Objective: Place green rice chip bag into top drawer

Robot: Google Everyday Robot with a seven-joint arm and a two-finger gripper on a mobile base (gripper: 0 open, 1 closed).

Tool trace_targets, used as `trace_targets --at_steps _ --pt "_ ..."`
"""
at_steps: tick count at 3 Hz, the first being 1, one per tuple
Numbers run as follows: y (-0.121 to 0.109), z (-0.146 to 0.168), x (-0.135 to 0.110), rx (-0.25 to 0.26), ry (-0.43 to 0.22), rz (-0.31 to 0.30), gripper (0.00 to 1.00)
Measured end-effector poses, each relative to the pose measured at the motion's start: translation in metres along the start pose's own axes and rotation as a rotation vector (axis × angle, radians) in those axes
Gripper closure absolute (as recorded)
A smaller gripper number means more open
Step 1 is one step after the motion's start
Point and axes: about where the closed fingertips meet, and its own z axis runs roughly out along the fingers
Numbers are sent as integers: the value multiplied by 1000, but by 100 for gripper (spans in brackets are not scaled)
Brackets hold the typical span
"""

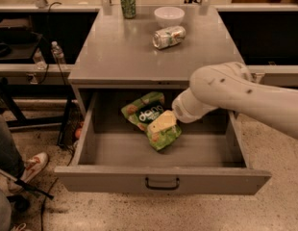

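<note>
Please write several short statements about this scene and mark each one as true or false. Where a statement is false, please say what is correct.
1. The top drawer is pulled open. True.
2. A white bowl stands on the cabinet top. True.
3. The green rice chip bag lies on the cabinet top. False: it lies inside the drawer.
4. The gripper is at the bag, inside the drawer. True.
5. Both soda cans stand upright. False: the can at the back stands upright, but the other can lies on its side.
</note>
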Motion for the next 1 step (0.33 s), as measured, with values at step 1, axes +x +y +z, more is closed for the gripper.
trace_targets --at_steps 1 --pt "-14 -54 19 85 -85 50 0"
